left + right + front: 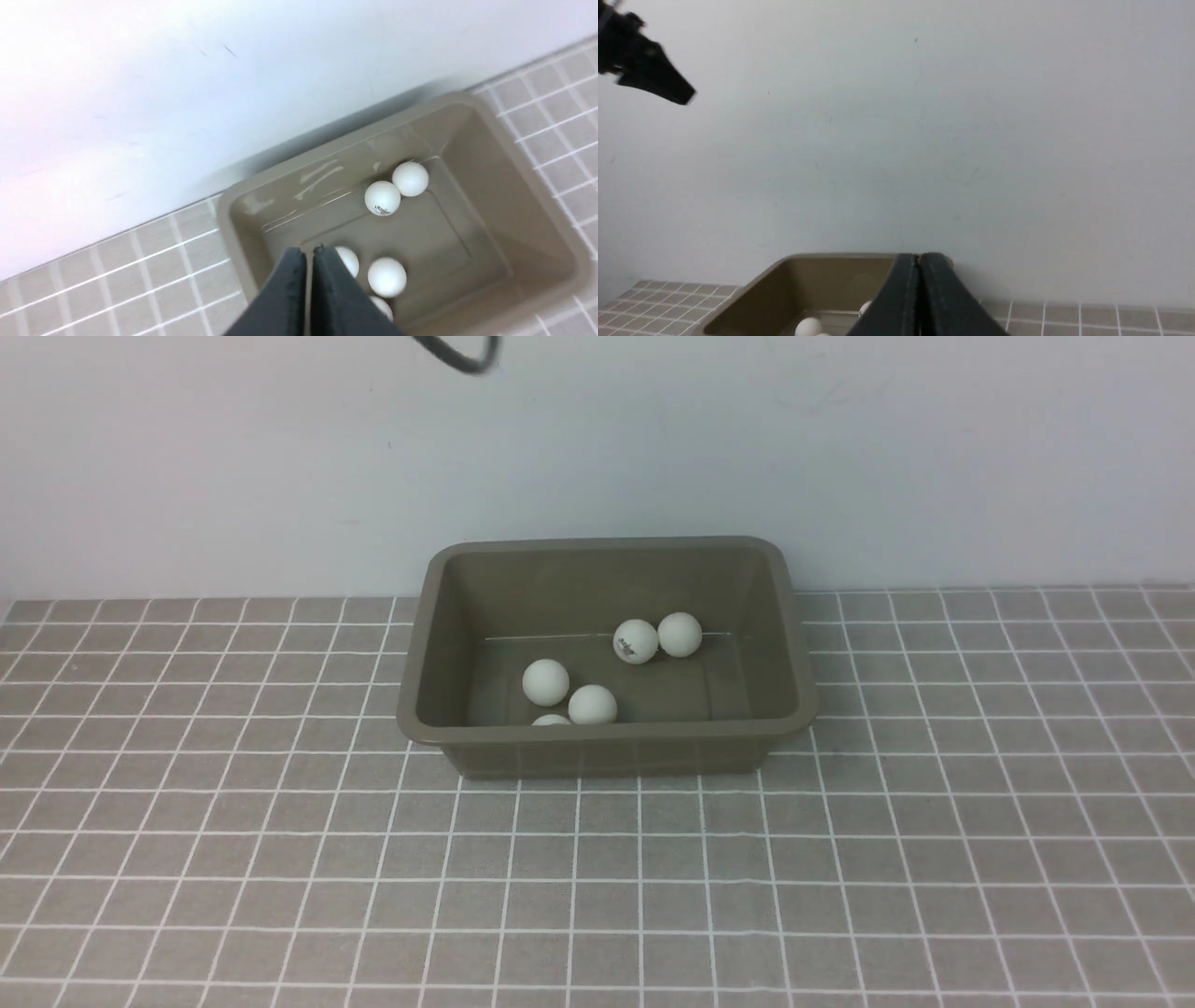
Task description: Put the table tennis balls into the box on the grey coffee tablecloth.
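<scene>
Balls all 5 in olive-brown tub, on grey gridded tablecloth. L fingers and R fingers closed, nothing held. Main risk, my guess: L arm dipping on retreat, clipping rim, tipping tub, balls rolling out. Pale wall behind, w/ faint scuffs.

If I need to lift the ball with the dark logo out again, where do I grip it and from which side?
Come straight down from above and pinch the ball across its middle. It's round, so any line works except through the ball touching it; I'd keep the fingers clear of that contact.
</scene>
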